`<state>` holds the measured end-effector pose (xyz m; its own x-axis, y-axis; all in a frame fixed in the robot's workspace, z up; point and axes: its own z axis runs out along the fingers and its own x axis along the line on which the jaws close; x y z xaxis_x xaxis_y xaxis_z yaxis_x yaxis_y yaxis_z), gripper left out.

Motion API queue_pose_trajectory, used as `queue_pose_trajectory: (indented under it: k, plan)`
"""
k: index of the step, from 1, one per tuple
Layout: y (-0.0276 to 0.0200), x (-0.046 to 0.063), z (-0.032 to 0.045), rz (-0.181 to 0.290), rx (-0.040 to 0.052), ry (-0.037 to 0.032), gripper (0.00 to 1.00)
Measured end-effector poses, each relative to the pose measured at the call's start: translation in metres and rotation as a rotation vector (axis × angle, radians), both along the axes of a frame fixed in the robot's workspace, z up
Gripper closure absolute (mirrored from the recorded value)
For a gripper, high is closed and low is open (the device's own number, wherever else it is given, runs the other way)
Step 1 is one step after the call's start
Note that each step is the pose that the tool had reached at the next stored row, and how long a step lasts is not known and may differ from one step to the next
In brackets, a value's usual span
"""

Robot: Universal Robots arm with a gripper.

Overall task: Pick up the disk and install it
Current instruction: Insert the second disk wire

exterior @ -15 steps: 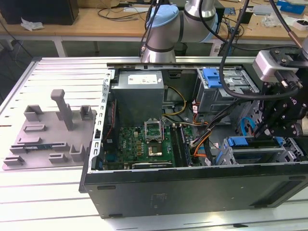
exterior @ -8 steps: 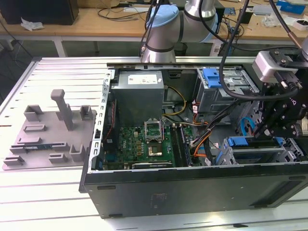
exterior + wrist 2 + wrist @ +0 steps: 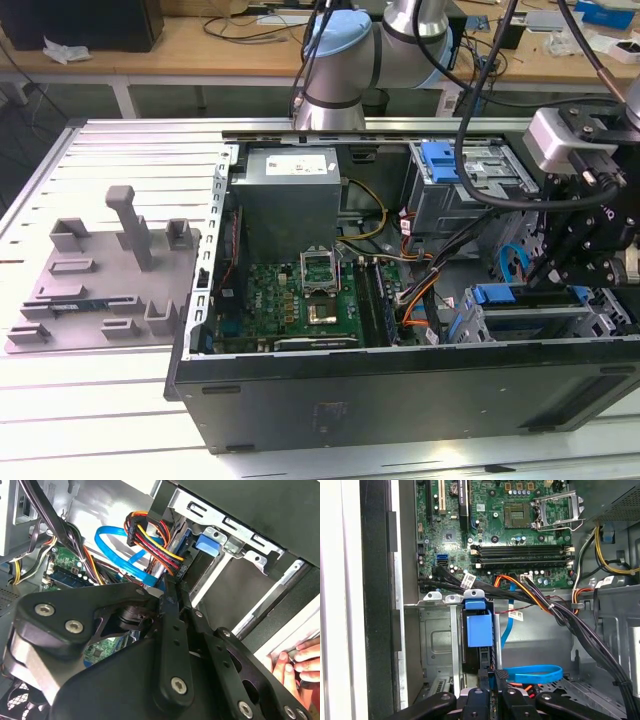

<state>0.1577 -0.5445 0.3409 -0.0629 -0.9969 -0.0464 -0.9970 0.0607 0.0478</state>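
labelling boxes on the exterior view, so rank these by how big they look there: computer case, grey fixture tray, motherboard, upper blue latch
1. computer case
2. grey fixture tray
3. motherboard; partly hidden, so its place next to the tray is unsure
4. upper blue latch

The case is clearly largest and the latch clearly smallest.

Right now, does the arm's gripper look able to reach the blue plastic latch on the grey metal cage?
Probably yes. In the first wrist view the gripper sits close before the blue plastic latch with nothing between; the flat blue cable loops aside and the black cable bundle runs beyond it.
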Motion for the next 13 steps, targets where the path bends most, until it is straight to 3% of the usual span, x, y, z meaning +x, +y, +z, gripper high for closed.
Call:
queue_pose_trajectory:
  k: [13]
  plan:
    - [0.0, 0.0, -0.003, 0.0, -0.0001, -0.0001, 0.84]
